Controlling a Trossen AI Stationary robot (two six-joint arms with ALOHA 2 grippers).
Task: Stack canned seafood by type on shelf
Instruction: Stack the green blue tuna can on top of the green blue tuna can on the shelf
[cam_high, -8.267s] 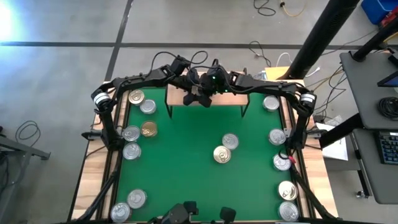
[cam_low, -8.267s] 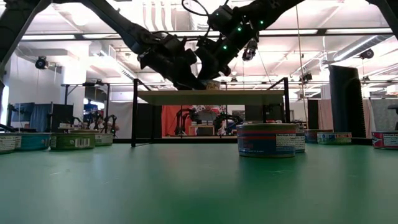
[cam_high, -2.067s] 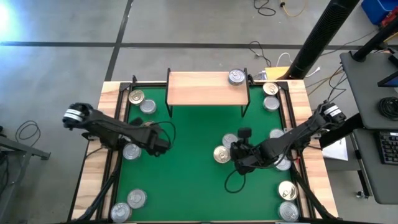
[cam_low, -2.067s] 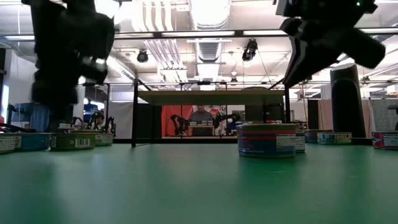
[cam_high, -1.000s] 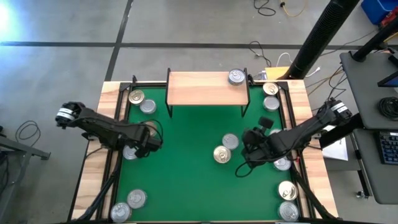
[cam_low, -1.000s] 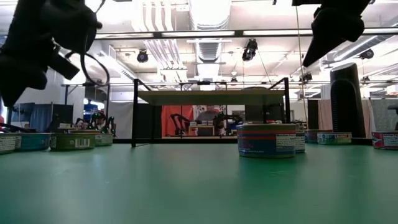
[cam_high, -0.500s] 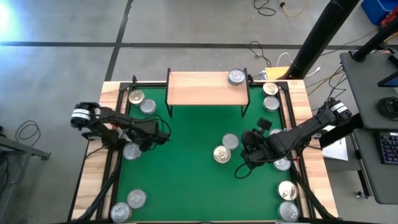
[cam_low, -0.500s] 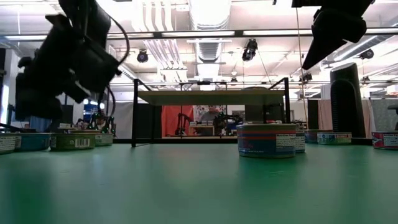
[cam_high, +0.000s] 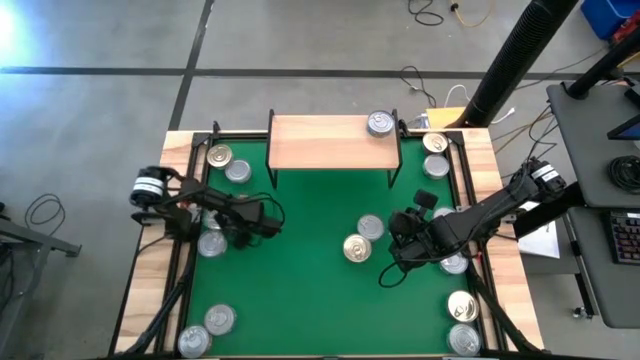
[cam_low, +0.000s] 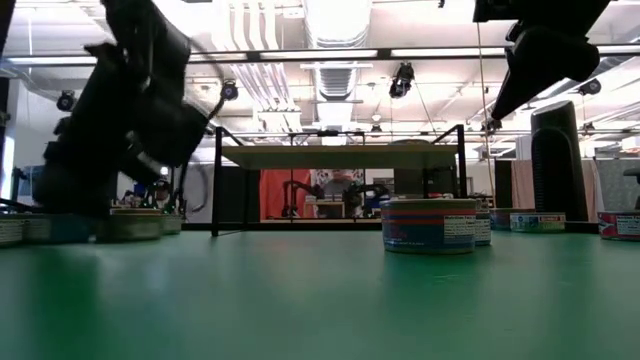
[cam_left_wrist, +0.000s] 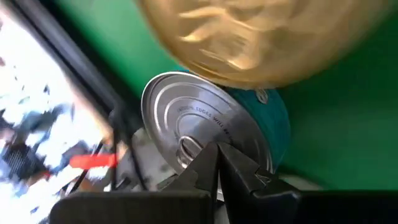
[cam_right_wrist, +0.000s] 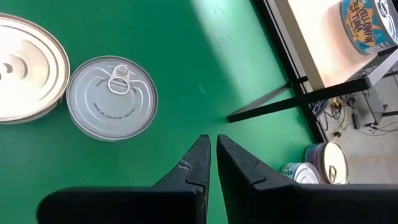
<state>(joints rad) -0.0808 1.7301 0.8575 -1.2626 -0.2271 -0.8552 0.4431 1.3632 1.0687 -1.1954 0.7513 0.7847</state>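
Both pincers are closed and hold nothing. Left pincer (cam_high: 272, 221) hangs over the left part of the green bench (cam_high: 300, 290), its fingertips (cam_left_wrist: 217, 163) pressed together right above a silver-topped tin with a teal side (cam_left_wrist: 211, 134); a blurred gold-topped tin (cam_left_wrist: 261, 37) lies just beside that one, possibly touching it. Right pincer (cam_high: 397, 228) hovers right of centre, near two tins, one silver (cam_high: 370, 227) and one gold-toned (cam_high: 357, 248). At the far edge stands the shelf (cam_high: 320, 142), carrying a single tin (cam_high: 379, 123) at its right end. Other tins line both sides of the bench.
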